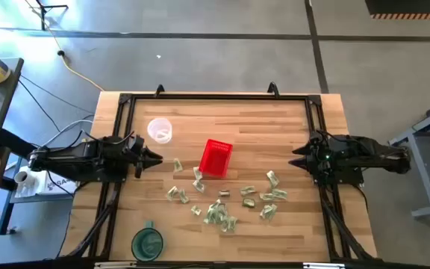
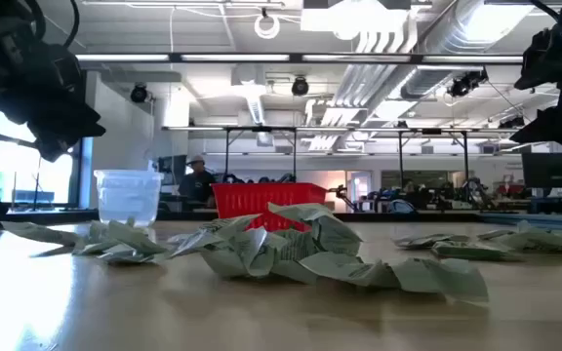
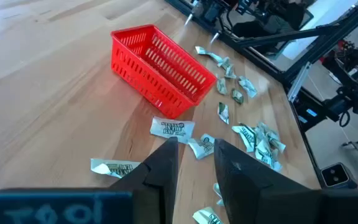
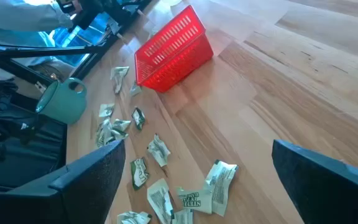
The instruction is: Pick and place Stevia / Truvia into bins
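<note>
Left claw (image 1: 155, 158) at counter's left side, above the surface, fingers slightly parted, nothing between them. Right claw (image 1: 295, 160) at right side, fingers spread wide, empty. Red basket between the two claws. Wooden counter (image 1: 290, 119), black frame along its edges. Red basket (image 1: 216, 158) near centre. Pale green and white sachets (image 1: 221, 213) scattered, crumpled, nearer than basket. Clear cup (image 1: 160, 130) far left, green cup (image 1: 148, 242) near left.
</note>
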